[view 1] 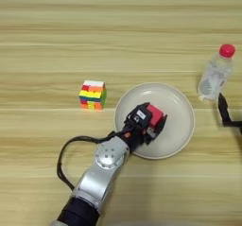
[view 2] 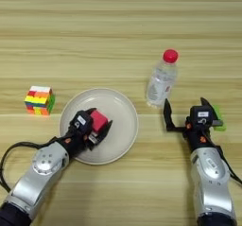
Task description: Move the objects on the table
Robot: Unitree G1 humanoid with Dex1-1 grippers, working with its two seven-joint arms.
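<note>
My left gripper point(view 1: 152, 121) is closing on the small red cube point(view 1: 155, 113) over the near-left part of the round cream plate point(view 1: 178, 121). I cannot tell whether the cube touches the plate. A multicoloured puzzle cube point(view 1: 92, 95) stands on the wood to the left of the plate. The clear bottle with a red cap point(view 2: 161, 81) stands upright to the right of the plate. My right gripper point(view 2: 186, 110) is open just to the right of the bottle's base, and its left finger point(view 2: 167, 114) is close to it.
The light wooden table point(view 1: 118, 26) fills both views. My left arm crosses the near-left corner with a black cable looped beside it. My right forearm rises from the near-right edge.
</note>
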